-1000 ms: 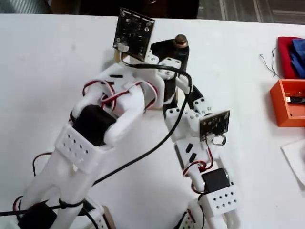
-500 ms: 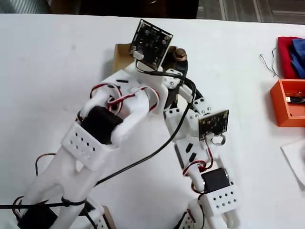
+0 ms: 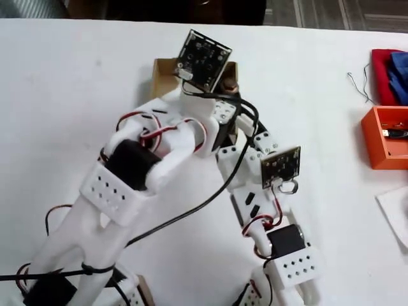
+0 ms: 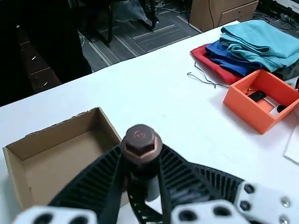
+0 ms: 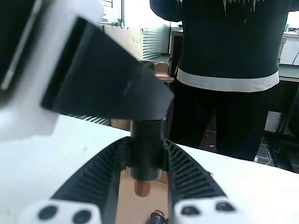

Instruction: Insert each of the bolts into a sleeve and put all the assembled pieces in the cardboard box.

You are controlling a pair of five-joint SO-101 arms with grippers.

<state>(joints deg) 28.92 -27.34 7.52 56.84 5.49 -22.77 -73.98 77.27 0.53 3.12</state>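
The copper-coloured hex-head bolt (image 4: 141, 140) sits in the black cylindrical sleeve (image 5: 146, 149) over the open brown cardboard box (image 4: 60, 161). The left fingers (image 4: 103, 172) pinch the bolt under its head, and the right fingers (image 5: 187, 172) pinch the sleeve. Both pieces look rigid, smooth and probably slippery, so the sleeve's middle seems the best hold.

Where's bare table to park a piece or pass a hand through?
Bare table lies left of the cardboard box, and a strip runs between the right arm and the orange tray. Crowded: left gripper and right gripper meet at the box.
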